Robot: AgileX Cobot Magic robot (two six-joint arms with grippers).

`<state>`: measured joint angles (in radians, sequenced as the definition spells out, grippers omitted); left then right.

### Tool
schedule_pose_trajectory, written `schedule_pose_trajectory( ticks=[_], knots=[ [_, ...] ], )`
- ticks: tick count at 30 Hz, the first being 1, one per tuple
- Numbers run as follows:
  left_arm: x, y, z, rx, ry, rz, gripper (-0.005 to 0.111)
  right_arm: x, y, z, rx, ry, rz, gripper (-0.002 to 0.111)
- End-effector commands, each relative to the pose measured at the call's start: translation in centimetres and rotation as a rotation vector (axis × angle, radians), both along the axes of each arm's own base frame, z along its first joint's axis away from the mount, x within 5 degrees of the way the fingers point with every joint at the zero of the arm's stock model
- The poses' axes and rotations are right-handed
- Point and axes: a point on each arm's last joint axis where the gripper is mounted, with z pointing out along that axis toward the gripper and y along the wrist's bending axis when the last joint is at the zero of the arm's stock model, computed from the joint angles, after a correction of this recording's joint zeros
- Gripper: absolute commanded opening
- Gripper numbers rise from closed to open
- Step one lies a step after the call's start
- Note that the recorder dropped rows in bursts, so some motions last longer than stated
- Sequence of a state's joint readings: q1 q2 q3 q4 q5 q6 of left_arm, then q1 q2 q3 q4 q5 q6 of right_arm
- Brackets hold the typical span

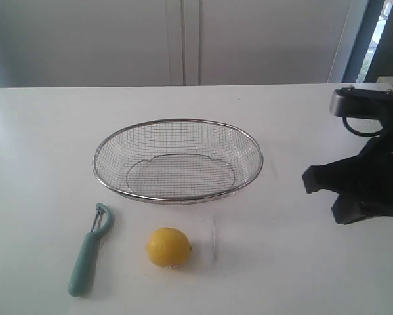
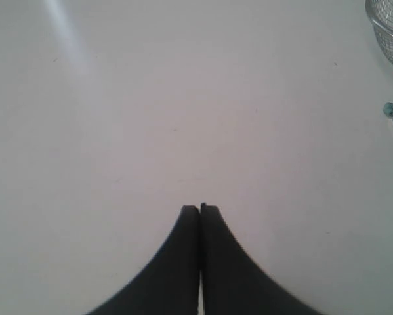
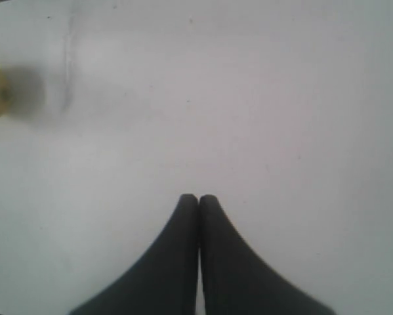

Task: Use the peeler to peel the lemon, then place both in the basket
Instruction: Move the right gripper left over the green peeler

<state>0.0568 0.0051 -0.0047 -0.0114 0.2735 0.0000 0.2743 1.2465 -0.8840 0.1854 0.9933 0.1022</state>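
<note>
Exterior view gives you one wide white desk (image 1: 39, 144) with bare surface on every side of the things. Its far edge meets a pale wall (image 1: 262, 39), and its near edge falls outside the picture.

One basket (image 1: 178, 121) sits mid-desk, the largest thing there. To its right you have an open stretch of desk up to the black right arm (image 1: 367, 170), which stands well apart from the basket at the picture's right edge.

You have two hands. In the right wrist view, the right hand (image 3: 198, 197) has its fingers pressed together on nothing, over bare desk. In the left wrist view, the left hand (image 2: 201, 208) is likewise closed and holding nothing. The exterior view does not show the left hand.

One peeler (image 1: 88, 256) lies flat on the desk in front of the basket's left end, blade head towards the basket, apart from it.

One lemon (image 1: 168, 247) rests on the desk just right of the peeler, not touching it, in front of the basket's middle. Nothing stands between the lemon and the right arm.
</note>
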Motion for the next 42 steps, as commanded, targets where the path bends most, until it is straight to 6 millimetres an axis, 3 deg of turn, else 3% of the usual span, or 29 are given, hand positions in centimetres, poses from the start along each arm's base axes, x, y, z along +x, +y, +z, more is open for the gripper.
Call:
schedule_pose_trajectory(
  ticks=[1, 16, 42],
  knots=[
    [0.0, 0.0, -0.1, -0.003, -0.005, 0.002, 0.0, 0.5, 1.6, 0.3, 0.014, -0.008, 0.029, 0.0],
    [0.0, 0.0, -0.1, -0.003, -0.005, 0.002, 0.0, 2.7, 9.8, 0.0, 0.016, 0.007, 0.238, 0.0],
    [0.0, 0.0, -0.1, -0.003, -0.005, 0.002, 0.0, 3.3, 25.1, -4.1, 0.027, 0.023, 0.479, 0.0]
  ],
)
